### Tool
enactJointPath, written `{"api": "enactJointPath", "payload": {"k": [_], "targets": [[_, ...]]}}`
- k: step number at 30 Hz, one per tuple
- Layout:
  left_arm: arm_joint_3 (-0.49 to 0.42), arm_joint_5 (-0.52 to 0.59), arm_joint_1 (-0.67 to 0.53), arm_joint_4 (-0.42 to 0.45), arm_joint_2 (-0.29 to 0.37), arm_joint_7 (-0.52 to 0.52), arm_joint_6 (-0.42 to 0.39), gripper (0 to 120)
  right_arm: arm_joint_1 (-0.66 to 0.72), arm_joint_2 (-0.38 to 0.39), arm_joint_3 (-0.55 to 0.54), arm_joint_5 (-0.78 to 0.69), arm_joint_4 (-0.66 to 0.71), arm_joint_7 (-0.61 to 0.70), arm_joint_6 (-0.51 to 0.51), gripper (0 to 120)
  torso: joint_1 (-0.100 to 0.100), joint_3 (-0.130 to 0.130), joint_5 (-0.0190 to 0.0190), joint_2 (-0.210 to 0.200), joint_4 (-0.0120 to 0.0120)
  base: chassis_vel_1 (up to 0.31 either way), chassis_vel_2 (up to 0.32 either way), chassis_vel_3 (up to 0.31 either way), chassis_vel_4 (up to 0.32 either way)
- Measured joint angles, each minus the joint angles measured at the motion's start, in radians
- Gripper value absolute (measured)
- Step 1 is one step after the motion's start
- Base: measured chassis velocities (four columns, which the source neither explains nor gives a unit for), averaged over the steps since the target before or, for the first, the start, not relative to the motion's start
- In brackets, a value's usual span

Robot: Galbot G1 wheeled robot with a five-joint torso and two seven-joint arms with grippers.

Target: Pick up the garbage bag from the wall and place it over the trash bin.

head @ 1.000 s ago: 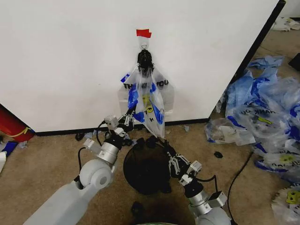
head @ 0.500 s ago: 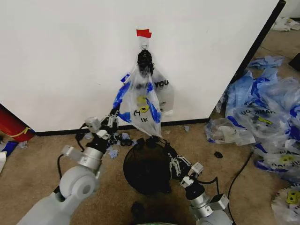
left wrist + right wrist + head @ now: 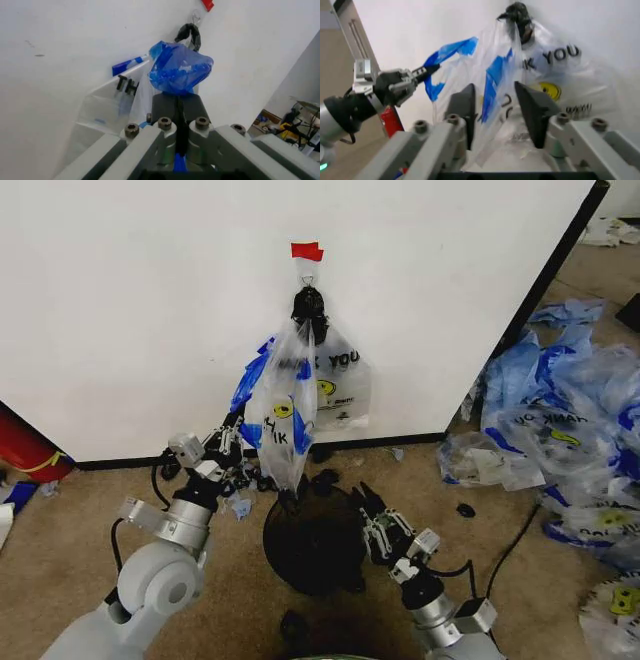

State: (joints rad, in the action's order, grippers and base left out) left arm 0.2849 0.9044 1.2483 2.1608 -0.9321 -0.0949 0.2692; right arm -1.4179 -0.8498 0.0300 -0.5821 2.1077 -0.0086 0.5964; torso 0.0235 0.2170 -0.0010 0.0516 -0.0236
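Jaws clamped on a blue handle, the left gripper (image 3: 236, 432) tugs the thin see-through garbage bag (image 3: 285, 425) sideways off the white wall (image 3: 130, 310), while the right gripper (image 3: 372, 510) moves open-jawed beside the black wire-mesh trash bin (image 3: 312, 542).
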Motion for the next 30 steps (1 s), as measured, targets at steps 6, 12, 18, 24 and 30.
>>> {"api": "enactJointPath", "payload": {"k": [6,12,18,24,30], "targets": [[-0.015,-0.021,0.000,-0.004,-0.021,0.002,-0.002,0,0.108,0.119,-0.005,-0.040,0.116,0.136,-0.154,53,0.000,0.000,0.0000,0.000,0.0002,0.000,0.000,0.000,0.000],[-0.022,-0.041,-0.002,-0.022,-0.044,0.003,-0.005,0,0.416,0.216,-0.190,-0.154,0.127,0.291,-0.305,74,0.000,0.000,-0.0002,0.000,0.0002,0.000,0.000,0.000,0.000],[-0.017,-0.046,-0.009,-0.042,-0.057,0.004,-0.006,0,0.733,0.219,-0.418,-0.220,0.064,0.407,-0.381,95,0.000,0.000,-0.0004,0.000,0.0004,0.000,0.000,0.000,0.000],[-0.015,-0.049,-0.017,-0.062,-0.065,0.006,-0.004,0,0.917,0.162,-0.600,-0.238,-0.016,0.435,-0.402,98,0.000,0.000,-0.0002,0.000,0.0000,0.000,0.000,0.000,0.000],[-0.020,-0.050,-0.032,-0.085,-0.067,0.011,0.006,0,1.040,0.123,-0.721,-0.231,-0.058,0.429,-0.402,97,0.000,0.000,-0.0001,0.000,-0.0001,0.000,0.000,0.000,0.000]]}}
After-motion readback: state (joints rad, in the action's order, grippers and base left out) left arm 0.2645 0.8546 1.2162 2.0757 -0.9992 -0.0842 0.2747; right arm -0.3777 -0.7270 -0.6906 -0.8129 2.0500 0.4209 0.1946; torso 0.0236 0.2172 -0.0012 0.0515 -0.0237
